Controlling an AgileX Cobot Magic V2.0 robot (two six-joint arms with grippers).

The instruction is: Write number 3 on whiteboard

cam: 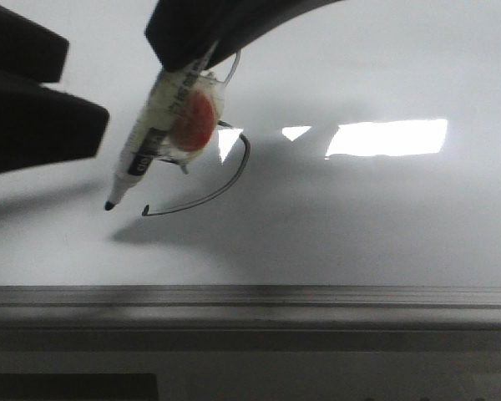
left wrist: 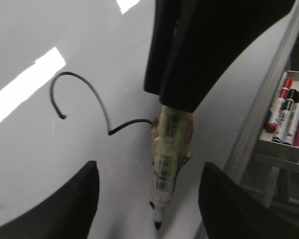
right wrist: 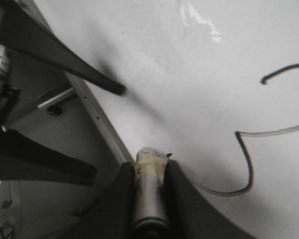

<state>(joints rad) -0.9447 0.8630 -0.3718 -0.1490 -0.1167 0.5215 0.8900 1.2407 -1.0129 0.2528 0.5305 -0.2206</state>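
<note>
Whiteboard point(cam: 384, 225) lay flat under both arms, its grey frame edge nearest the front camera. Surface looked glossy and hard, judged slippery; a pen tip would likely skate on it with little drag, so light pressure should suffice.

Marker pen point(cam: 154, 138) was clamped in the right gripper point(right wrist: 150, 172), jaws closed on the barrel at its upper part, the tip well out beyond the fingertips and angled down. Barrel looked light and stiff, wrapped in tape with a red pad at the grip zone, presumably against slipping. That taped section was judged the sensible place to hold.

Tip sat just beside the lower end of the number 3 point(cam: 221, 180); contact with the board could not be determined. The digit lay beyond the tip, thin black line, both curves drawn.

Left gripper point(left wrist: 147, 199) hung over the board, jaws wide, holding nothing, the marker between them in its wrist view.
</note>
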